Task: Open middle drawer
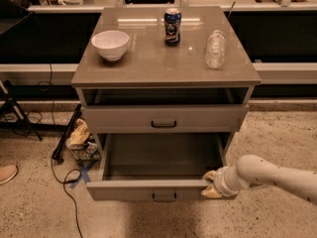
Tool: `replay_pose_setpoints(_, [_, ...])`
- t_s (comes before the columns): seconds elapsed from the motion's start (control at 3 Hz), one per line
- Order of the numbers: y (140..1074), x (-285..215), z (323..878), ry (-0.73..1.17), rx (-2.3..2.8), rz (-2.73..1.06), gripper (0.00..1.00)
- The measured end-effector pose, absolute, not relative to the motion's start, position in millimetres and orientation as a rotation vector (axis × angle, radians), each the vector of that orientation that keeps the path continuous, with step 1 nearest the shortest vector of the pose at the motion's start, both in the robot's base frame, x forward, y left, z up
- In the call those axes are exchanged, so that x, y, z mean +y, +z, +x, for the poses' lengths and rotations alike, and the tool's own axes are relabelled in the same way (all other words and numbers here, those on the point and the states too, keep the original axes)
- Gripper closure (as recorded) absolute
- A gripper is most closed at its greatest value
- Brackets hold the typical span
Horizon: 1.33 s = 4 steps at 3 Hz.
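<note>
In the camera view, the middle drawer is pulled well out from under the worktop, below a shut drawer with the same black handle. The pincer is against the right end of the open drawer's front, below the worktop's right edge; whether it is apart or clamped cannot be told. On the worktop are a white bowl, a can and a clear bottle.

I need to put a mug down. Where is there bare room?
On the cabinet top, the front strip before the bowl, can and bottle is bare. The open middle drawer has a bare floor too, but the gripper sits at its front right corner.
</note>
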State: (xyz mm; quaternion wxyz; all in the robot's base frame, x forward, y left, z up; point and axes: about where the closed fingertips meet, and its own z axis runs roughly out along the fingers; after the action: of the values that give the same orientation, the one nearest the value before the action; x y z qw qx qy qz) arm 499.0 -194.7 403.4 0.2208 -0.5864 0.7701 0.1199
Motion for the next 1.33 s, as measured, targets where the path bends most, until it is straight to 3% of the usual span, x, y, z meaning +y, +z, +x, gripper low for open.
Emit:
replay_pose_setpoints(0.67, [409.2,-194.6,499.1,0.332,2.129,-1.621,1.00])
replay_pose_setpoints(1.33, [407.3,-192.5,497.9,0.338,2.128,-1.624,0.59])
